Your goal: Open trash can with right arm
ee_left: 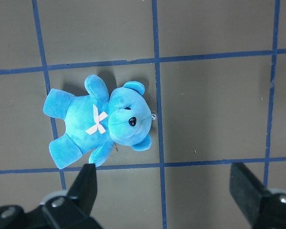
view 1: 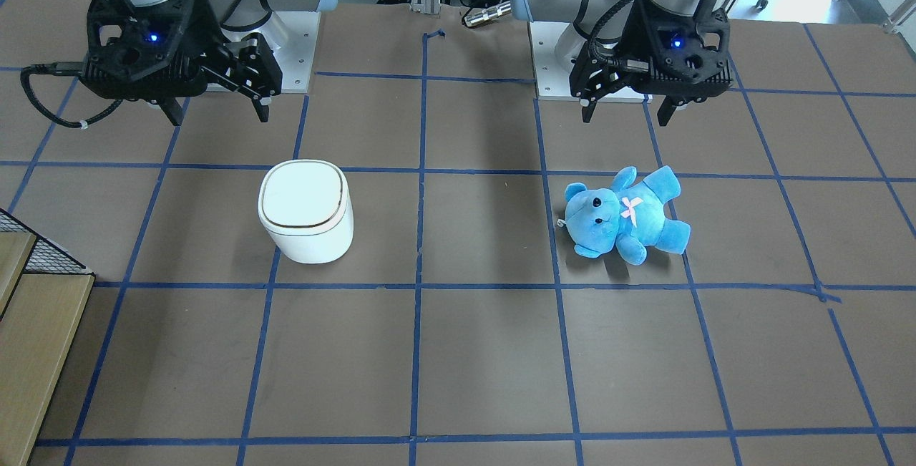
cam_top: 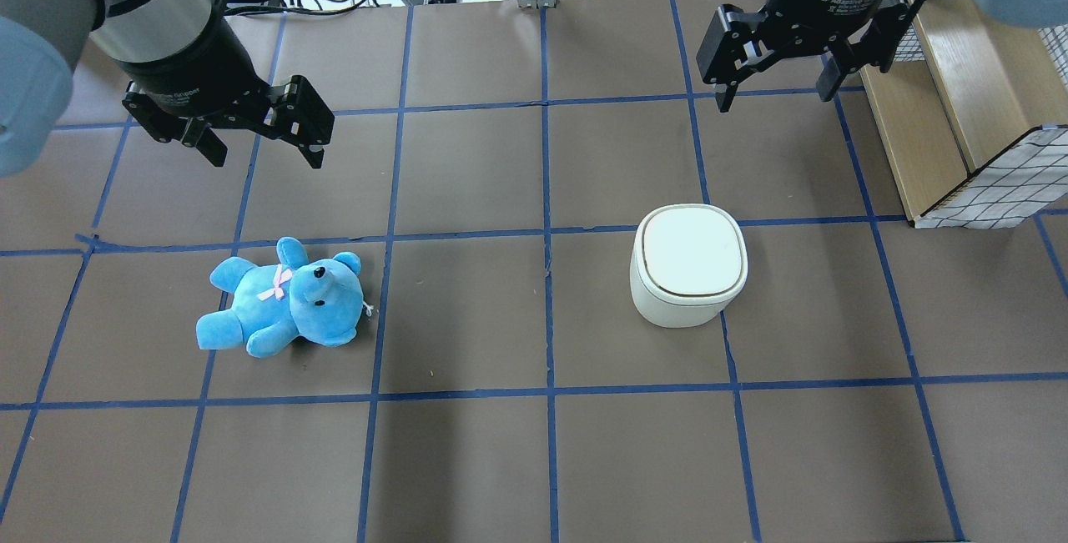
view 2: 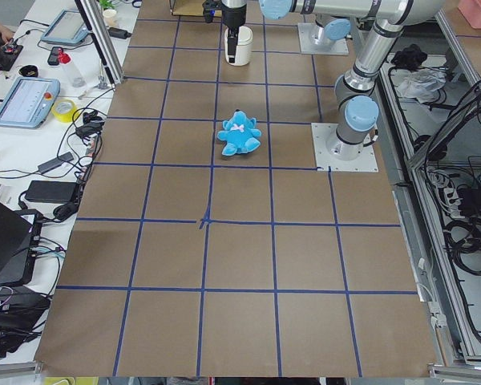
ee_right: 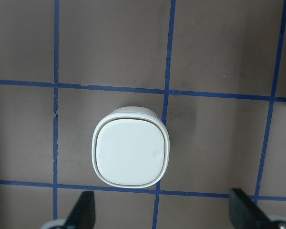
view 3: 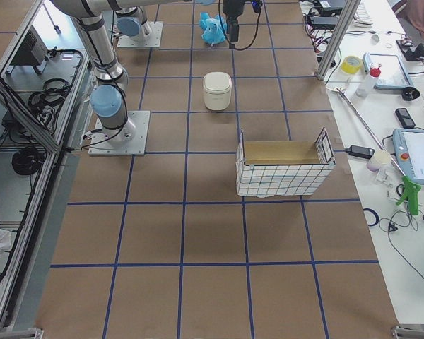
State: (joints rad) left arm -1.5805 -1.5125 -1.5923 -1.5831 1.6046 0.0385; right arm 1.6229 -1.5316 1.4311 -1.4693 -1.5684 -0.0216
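Observation:
The white trash can (view 1: 304, 201) stands upright on the brown table with its flat lid shut; it also shows in the overhead view (cam_top: 689, 255) and in the right wrist view (ee_right: 131, 151). My right gripper (cam_top: 776, 101) hangs open and empty above the table, behind the can and apart from it; it also shows in the front-facing view (view 1: 218, 117). My left gripper (cam_top: 267, 161) is open and empty, above and behind the blue teddy bear (cam_top: 284, 297). The bear lies on its back in the left wrist view (ee_left: 100, 121).
A wooden box with a wire-mesh end (cam_top: 959, 109) sits at the table's edge on my right, close to the right arm. Blue tape lines grid the table. Cables and devices lie on the side bench (view 2: 48, 104) beyond the table.

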